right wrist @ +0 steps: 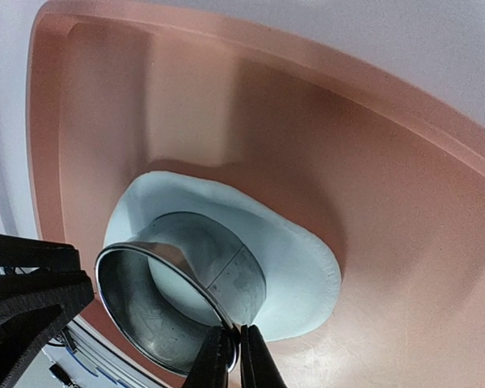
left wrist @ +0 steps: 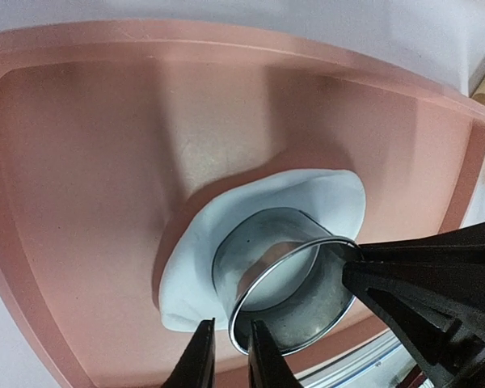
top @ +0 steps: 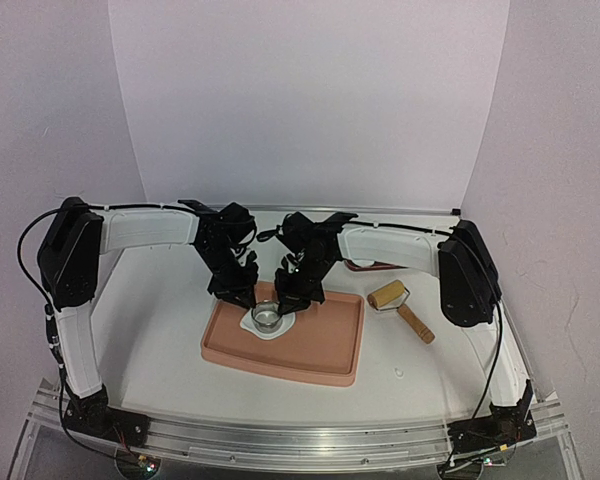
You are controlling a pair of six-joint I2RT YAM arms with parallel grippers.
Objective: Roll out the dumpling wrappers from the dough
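Observation:
The dough point(left wrist: 323, 194) is a flat irregular white sheet lying in a pink tray point(left wrist: 81, 162). A metal ring cutter point(left wrist: 255, 250) stands on it, with white dough showing inside the ring. My left gripper point(left wrist: 230, 356) is slightly open at the near rim of the ring cutter, one finger inside and one outside. My right gripper point(right wrist: 233, 356) is shut tight on the opposite rim of the ring cutter point(right wrist: 242, 283), with the dough point(right wrist: 291, 259) spreading round it. From above, both grippers point(top: 245, 295) point(top: 288, 303) meet over the ring cutter point(top: 266, 317). No separate dumpling wrappers are in view.
The tray point(top: 280, 372) sits mid-table between the arms. A wooden rolling pin point(top: 400, 308) lies on the table right of the tray. A reddish rim point(top: 372, 266) shows behind the right arm. White walls close in the table.

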